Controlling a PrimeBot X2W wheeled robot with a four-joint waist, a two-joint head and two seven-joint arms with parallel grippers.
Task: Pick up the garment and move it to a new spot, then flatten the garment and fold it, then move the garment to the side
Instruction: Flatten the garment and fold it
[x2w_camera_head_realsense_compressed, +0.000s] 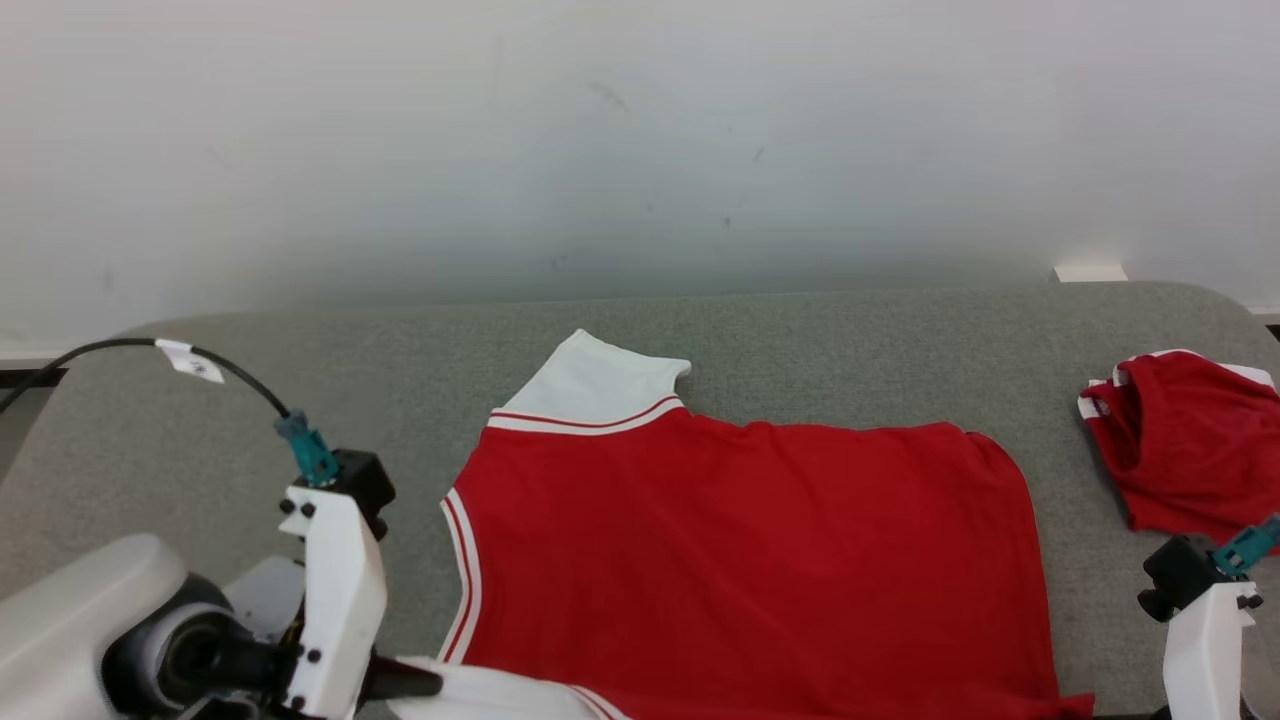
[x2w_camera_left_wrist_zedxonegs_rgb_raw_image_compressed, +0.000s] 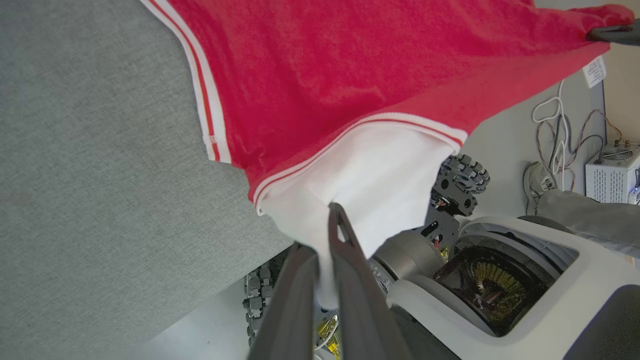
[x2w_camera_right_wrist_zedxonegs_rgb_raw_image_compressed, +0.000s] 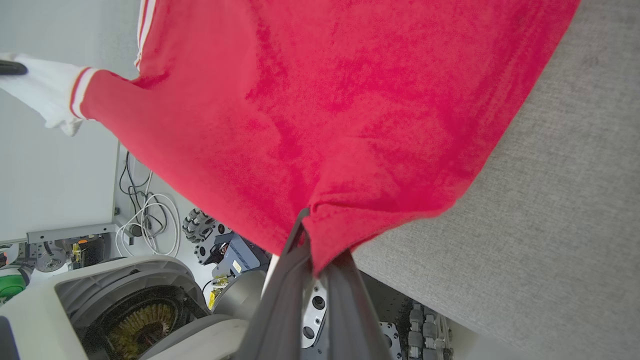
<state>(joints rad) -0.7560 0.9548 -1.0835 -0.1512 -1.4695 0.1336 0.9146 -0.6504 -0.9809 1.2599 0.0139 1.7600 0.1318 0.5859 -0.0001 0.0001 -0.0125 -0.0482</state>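
The garment (x2w_camera_head_realsense_compressed: 740, 560) is a red shirt with white sleeves and striped trim, spread flat on the grey table (x2w_camera_head_realsense_compressed: 300, 400), its near edge hanging past the table's front. My left gripper (x2w_camera_left_wrist_zedxonegs_rgb_raw_image_compressed: 332, 220) is shut on the near white sleeve (x2w_camera_left_wrist_zedxonegs_rgb_raw_image_compressed: 370, 190), at the lower left of the head view (x2w_camera_head_realsense_compressed: 420, 682). My right gripper (x2w_camera_right_wrist_zedxonegs_rgb_raw_image_compressed: 307, 225) is shut on the red hem corner (x2w_camera_right_wrist_zedxonegs_rgb_raw_image_compressed: 340, 225) at the garment's near right. The garment (x2w_camera_right_wrist_zedxonegs_rgb_raw_image_compressed: 325, 100) stretches between the two grips, its near edge lifted well above the table.
A second red and white garment (x2w_camera_head_realsense_compressed: 1185, 440) lies bunched at the table's right end. A pale wall rises behind the table. Below the front edge are my base (x2w_camera_left_wrist_zedxonegs_rgb_raw_image_compressed: 500, 280), loose cables (x2w_camera_left_wrist_zedxonegs_rgb_raw_image_compressed: 550, 130) and a white box (x2w_camera_left_wrist_zedxonegs_rgb_raw_image_compressed: 612, 170).
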